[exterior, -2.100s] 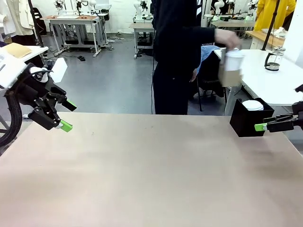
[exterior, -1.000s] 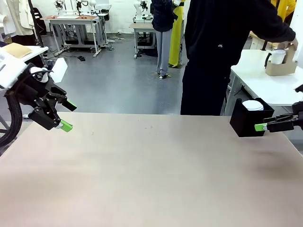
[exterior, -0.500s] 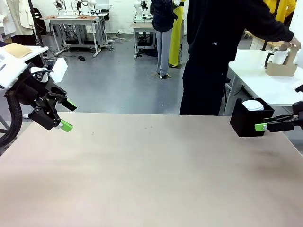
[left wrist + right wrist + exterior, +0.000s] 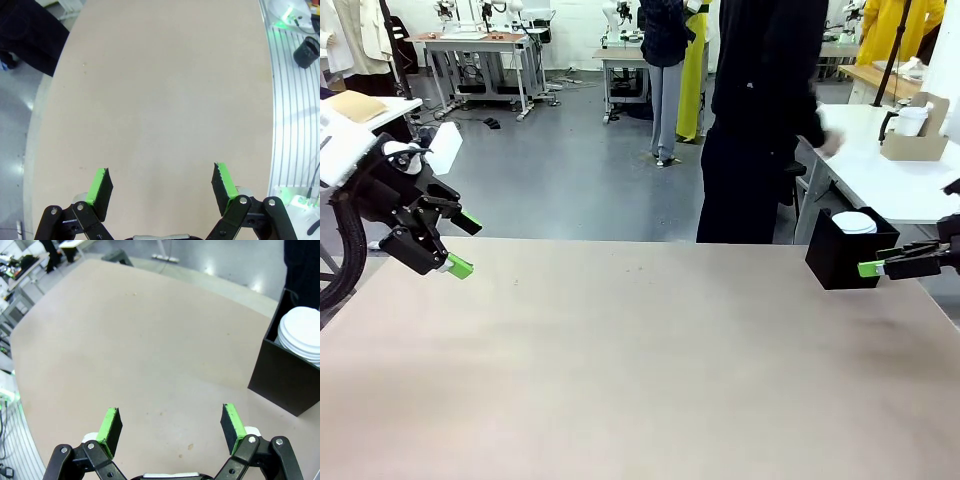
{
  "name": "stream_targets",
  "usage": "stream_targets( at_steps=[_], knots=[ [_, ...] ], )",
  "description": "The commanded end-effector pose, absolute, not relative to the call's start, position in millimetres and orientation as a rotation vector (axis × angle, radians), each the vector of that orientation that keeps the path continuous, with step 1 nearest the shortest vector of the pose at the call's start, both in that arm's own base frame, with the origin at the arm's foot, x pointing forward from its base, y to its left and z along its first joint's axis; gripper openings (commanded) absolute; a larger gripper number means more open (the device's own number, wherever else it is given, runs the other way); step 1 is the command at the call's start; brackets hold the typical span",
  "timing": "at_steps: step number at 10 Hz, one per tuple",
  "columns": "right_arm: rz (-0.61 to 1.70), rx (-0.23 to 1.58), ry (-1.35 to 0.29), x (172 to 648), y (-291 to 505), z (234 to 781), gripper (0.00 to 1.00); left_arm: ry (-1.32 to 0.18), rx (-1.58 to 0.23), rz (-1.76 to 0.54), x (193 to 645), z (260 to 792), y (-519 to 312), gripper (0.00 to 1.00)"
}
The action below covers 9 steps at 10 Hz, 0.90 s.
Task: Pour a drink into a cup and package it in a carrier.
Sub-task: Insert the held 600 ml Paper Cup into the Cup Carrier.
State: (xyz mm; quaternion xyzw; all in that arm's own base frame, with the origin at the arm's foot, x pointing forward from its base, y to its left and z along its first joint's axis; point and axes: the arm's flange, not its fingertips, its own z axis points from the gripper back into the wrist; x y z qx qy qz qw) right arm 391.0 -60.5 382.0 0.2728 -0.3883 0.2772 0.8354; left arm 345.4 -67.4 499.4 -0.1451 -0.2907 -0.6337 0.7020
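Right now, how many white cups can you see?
1. The cup stands in the carrier on the far side table; a stack of white lids sits in the black box.

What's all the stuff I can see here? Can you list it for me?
Table: one, beige, bare across the middle.
Black box: one, at the table's far right corner, white lids stacked inside.
Carrier: one, brown cardboard, on the white side table behind.
Cup: one, white, standing in the carrier.
Person: one, in black, between the tables.
Left gripper: black, green pads, open above the table's left edge.
Right gripper: same colours, open beside the box.
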Motion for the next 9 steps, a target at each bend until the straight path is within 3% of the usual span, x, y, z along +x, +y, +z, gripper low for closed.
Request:
stream_targets(
  at_steps=[1,9],
  knots=[
    [0.589,0.586,-0.827,390.5,-60.3,383.8,1.00,-0.664,-0.344,-1.424,346.7,499.4,-67.0,1.00],
    [0.589,0.586,-0.827,390.5,-60.3,383.8,1.00,-0.664,-0.344,-1.424,346.7,499.4,-67.0,1.00]
  ],
)
